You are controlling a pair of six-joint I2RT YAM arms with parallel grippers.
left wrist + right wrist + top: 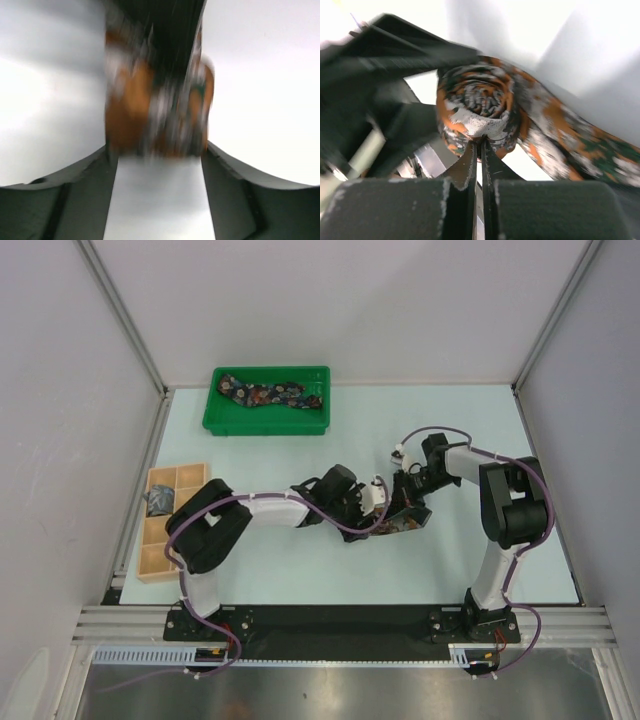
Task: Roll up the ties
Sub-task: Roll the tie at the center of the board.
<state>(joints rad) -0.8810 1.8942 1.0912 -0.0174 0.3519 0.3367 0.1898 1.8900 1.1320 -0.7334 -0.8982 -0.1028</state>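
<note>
My right fingers (470,156) are pressed together against the lower edge of the rust-brown tie (475,102), coiled at mid-worktop (300,570). My left fingers (90,192) stand spread astride it. I should steady the core, turn slowly and feed the loose tail straight. Farther off, the navy tie (275,395) lies in the green tray (215,422).

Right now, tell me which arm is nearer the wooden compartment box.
Left. The left arm bends just beside the wooden box; the right arm stands far across the table.
</note>
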